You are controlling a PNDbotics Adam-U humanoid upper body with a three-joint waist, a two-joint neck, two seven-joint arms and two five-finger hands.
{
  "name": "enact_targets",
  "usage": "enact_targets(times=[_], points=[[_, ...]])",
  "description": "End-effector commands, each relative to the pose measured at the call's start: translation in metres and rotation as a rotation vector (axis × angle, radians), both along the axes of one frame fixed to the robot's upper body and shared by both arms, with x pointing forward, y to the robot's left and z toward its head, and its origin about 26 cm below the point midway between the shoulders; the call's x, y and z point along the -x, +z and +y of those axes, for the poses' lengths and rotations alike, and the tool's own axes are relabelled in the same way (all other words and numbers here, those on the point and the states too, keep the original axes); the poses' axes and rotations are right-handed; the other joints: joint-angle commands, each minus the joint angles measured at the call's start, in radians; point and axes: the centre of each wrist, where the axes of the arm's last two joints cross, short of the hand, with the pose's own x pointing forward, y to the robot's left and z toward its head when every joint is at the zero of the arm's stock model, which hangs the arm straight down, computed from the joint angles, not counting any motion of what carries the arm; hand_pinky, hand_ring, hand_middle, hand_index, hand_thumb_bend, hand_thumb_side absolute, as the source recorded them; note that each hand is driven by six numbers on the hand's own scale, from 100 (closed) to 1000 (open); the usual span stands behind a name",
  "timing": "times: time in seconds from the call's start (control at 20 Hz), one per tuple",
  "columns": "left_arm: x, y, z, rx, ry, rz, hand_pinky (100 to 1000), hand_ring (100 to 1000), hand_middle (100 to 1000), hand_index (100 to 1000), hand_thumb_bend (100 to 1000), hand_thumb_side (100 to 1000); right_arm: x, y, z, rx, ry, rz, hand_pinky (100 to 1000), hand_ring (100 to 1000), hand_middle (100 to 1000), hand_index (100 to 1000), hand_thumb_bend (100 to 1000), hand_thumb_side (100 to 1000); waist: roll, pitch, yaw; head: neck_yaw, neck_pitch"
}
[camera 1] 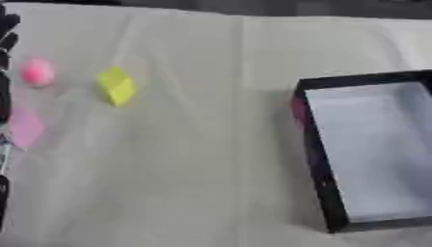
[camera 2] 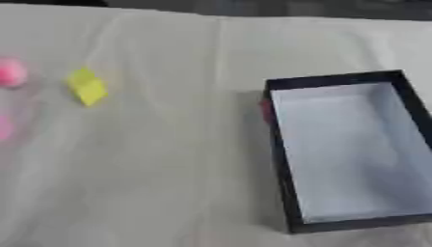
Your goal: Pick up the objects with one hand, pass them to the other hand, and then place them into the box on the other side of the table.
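In the left eye view a pale cloth (camera 1: 202, 159) covers the table, and a black box (camera 1: 319, 164) with a whitish floor sits on the right side, its long walls running away from the camera and slightly askew. A small reddish patch (camera 1: 299, 110) shows against the outside of the box's left wall, too blurred to name. On the left side lie three things: a yellow block (camera 1: 115, 86), a round pink ball (camera 1: 37, 72) just to its left, and a flat pink piece (camera 1: 25, 128) nearer the camera, below the ball. Dark parts of the left hand (camera 1: 6, 34) run along the very left edge, just beside the ball and the pink piece; I cannot tell whether they touch either one, nor how the fingers are set, since only a thin strip shows. The yellow block lies apart from that hand, further toward the middle. In the right eye view the box (camera 2: 283, 183) shows all but its near right corner and holds nothing, the yellow block (camera 2: 87, 87) and the ball (camera 2: 10, 73) lie well apart from it on the left, the pink piece (camera 2: 4, 128) is cut by the edge, and no hand shows.
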Motion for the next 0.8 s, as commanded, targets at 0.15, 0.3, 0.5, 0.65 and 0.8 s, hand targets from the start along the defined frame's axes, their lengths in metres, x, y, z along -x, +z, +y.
enact_targets(times=[0.15, 0.3, 0.5, 0.65, 0.8], points=[[0.007, 0.016, 0.025, -0.072, 0.021, -0.004, 1000, 941, 727, 837, 153, 830, 0.005, 0.010, -0.006, 0.041, -0.027, -0.023, 714, 901, 923, 953, 100, 429, 0.009, -0.025, 0.001, -0.008, 0.020], [0.011, 0.019, 0.038, -0.116, 0.029, 0.009, 1000, 954, 740, 844, 136, 825, 0.007, 0.009, -0.009, 0.053, -0.041, -0.025, 716, 906, 926, 953, 100, 420, 0.010, -0.030, -0.002, -0.009, 0.039], [0.014, 0.022, 0.050, -0.171, 0.048, 0.030, 1000, 964, 733, 839, 117, 828, 0.009, 0.011, -0.013, 0.079, -0.046, -0.033, 718, 909, 928, 952, 100, 402, 0.010, -0.036, -0.001, -0.007, 0.051], [0.016, 0.025, 0.059, -0.223, 0.059, 0.053, 1000, 969, 731, 836, 100, 830, 0.011, 0.012, -0.016, 0.098, -0.046, -0.034, 719, 907, 926, 951, 100, 390, 0.010, -0.041, 0.000, -0.009, 0.053], [0.017, 0.030, 0.068, -0.298, 0.072, 0.086, 1000, 978, 741, 842, 100, 837, 0.013, 0.011, -0.018, 0.114, -0.050, -0.028, 719, 906, 924, 950, 100, 380, 0.010, -0.047, 0.003, -0.009, 0.059]])
